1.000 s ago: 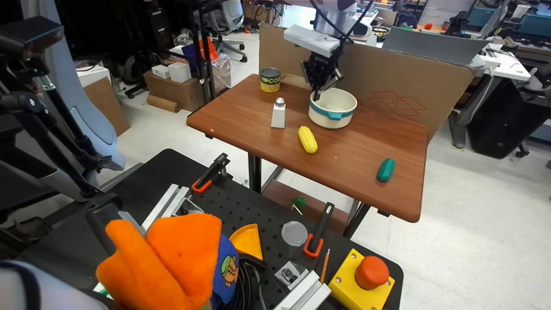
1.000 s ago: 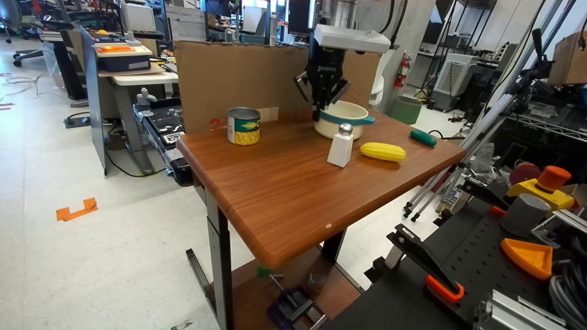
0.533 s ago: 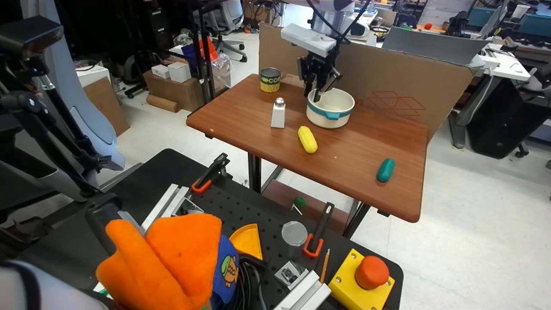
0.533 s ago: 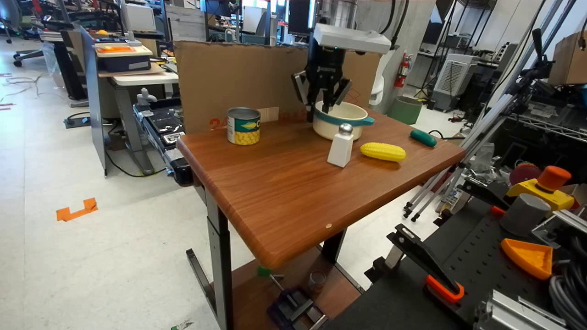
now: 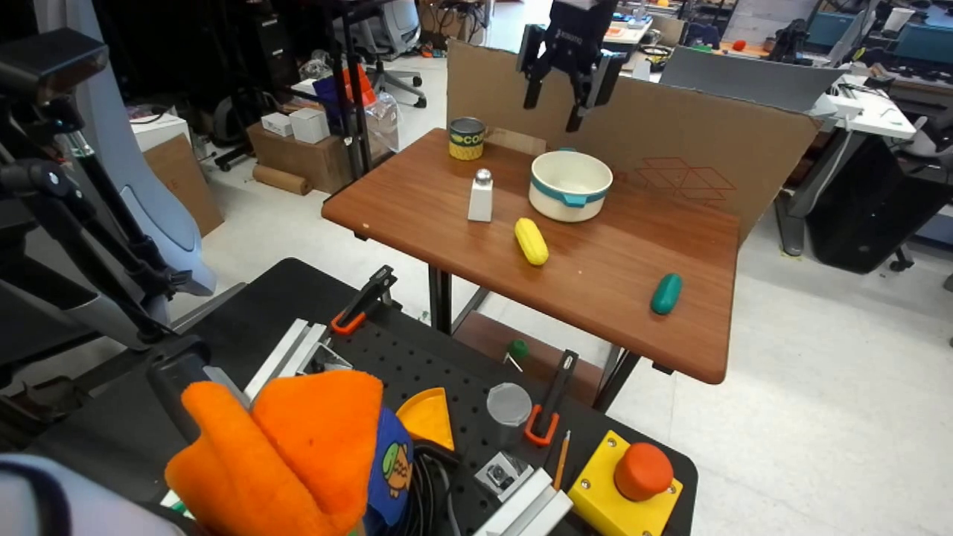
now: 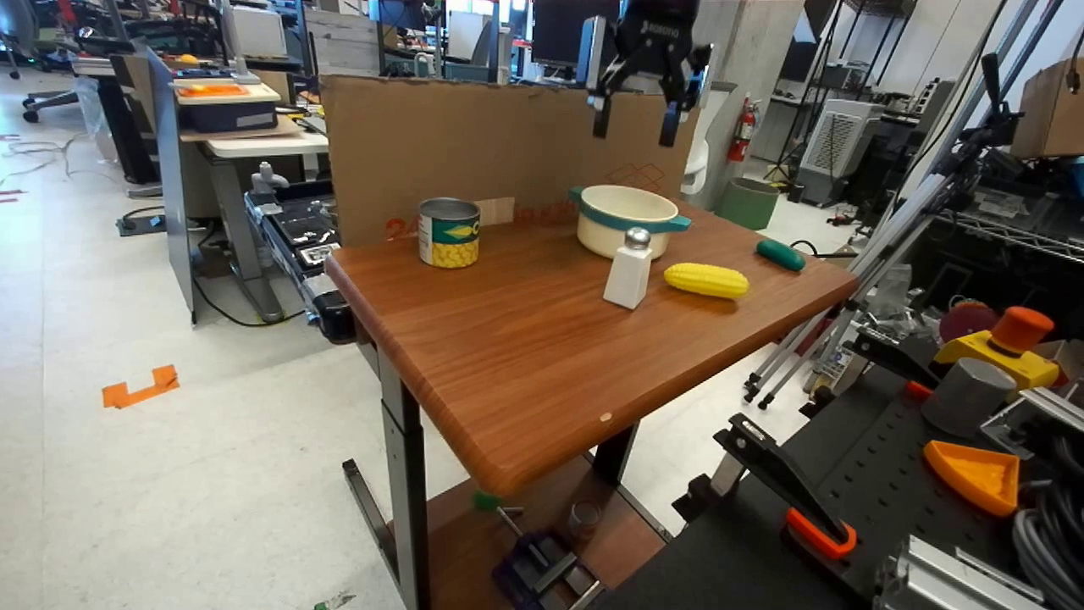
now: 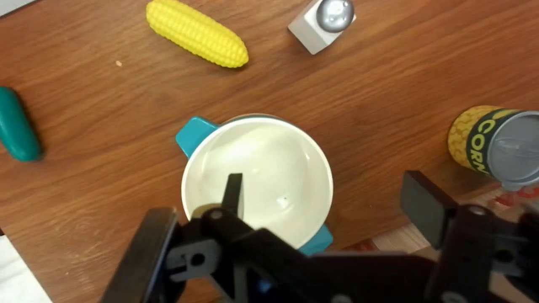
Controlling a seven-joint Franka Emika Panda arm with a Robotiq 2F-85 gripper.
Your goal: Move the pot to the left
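The pot, cream-white with a teal band and handles, stands upright on the brown table in both exterior views. Its inside is bare in the wrist view, where the round rim of the pot fills the middle. My gripper hangs well above it, apart from it, fingers pointing down. The gripper is open wide with nothing held; one dark finger overlaps the pot's inside in the picture, while the opposite finger appears over bare wood. My own linkage hides part of the near rim.
A corn can stands on the table beyond the pot. Closer to it are a white shaker with a silver top and a yellow corn cob. A green object lies near the table's edge. Cardboard walls the back.
A second ago the gripper was shut at the pot's rim. It opened there, let go, and rose clear above. The pot has shifted slightly towards the corn can.
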